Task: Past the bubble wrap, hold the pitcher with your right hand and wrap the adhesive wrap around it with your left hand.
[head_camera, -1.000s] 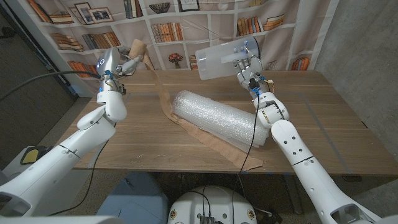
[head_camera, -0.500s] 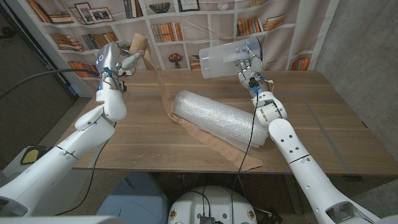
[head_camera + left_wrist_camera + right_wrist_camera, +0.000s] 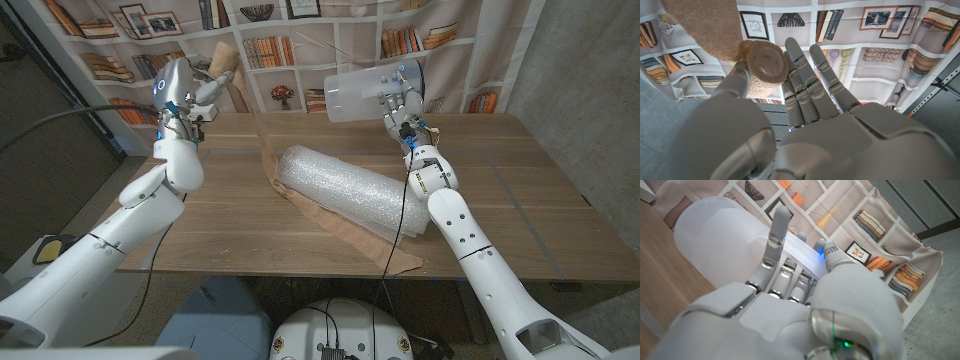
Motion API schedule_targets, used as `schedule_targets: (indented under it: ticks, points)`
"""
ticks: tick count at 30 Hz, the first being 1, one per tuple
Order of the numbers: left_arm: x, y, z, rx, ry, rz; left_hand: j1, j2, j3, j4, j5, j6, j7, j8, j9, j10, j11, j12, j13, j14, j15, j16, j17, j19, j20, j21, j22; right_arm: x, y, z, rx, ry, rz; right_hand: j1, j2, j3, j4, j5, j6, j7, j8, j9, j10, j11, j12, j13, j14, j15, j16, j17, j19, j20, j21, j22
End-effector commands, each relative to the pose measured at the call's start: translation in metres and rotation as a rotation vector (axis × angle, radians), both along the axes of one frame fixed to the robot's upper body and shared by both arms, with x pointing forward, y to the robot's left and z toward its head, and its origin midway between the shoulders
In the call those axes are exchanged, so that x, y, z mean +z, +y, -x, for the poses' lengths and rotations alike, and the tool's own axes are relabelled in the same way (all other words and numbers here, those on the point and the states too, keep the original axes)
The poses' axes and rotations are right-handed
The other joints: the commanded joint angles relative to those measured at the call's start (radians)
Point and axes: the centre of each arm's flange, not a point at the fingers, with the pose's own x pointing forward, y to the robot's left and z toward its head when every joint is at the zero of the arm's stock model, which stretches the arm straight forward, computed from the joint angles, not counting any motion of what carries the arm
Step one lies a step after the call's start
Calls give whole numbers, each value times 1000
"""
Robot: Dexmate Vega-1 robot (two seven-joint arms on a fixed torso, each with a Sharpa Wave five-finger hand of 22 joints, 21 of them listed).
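Both hands up in the air, pitcher on the right, tape roll on the left

Right hand (image 3: 398, 103) grips the frosted pitcher (image 3: 362, 97) tipped on its side, held above the table's (image 3: 200, 215) far edge, fingers wrapped round its body. Left hand (image 3: 205, 92) is up over the far left corner w/ the tan wrap roll (image 3: 763, 67) pinched btw thumb and fingers, rest of the fingers straight. A strip of wrap (image 3: 270, 165) runs down from the roll to the tabletop and under the bubble wrap roll (image 3: 345, 190), which lies diagonal mid-table.
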Motion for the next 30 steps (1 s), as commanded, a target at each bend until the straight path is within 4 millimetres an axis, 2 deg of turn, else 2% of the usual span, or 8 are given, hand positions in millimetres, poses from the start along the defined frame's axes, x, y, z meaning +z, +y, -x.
schedule_targets:
  ticks: [1, 7, 17, 30]
  points:
    - [18, -19, 4, -66, -32, -36, 263, 259, -1, 2, 4, 8, -4, -4, 15, 36, -32, -3, 5, 7, -3, -3, 3, -7, -2, 15, 3, 2, -4, 1, 52, 24, -55, -5, -2, -2, -5, 6, 7, 1, 7, 0, 13, 0, -5, 1, 209, -140, 0, 186, -325, -92, -1, 4]
    - [26, -37, 6, -69, -57, -106, 263, 258, -2, 1, 4, 8, -4, -5, 15, 36, -33, -5, 6, 7, -4, -5, 3, -10, -4, 22, 3, 3, -2, 6, 86, 26, -70, -6, -3, -2, -5, 6, 8, 1, 12, -2, 14, -1, -11, -2, 206, -140, -9, 179, -322, -91, -1, 4]
    - [42, -50, 7, -126, -83, -137, 263, 259, -2, 1, 3, 8, -4, -9, 18, 37, -33, -9, 8, 9, -3, -7, 5, -16, -4, 38, 3, 5, 1, 10, 107, 25, -92, -6, -3, 1, -7, 6, 7, 2, 22, -8, 16, -1, -22, -7, 208, -140, -22, 174, -323, -91, -2, 4]
    - [56, -70, 22, -191, -116, -194, 264, 259, -2, 1, 3, 8, -5, -13, 20, 36, -33, -14, 13, 9, -3, -10, 6, -24, -5, 58, 3, 13, 12, 10, 205, 50, -183, -7, -5, 0, -9, 5, 12, 6, 35, -17, 33, 0, -32, -20, 229, -141, -30, 166, -316, -93, -1, 4]
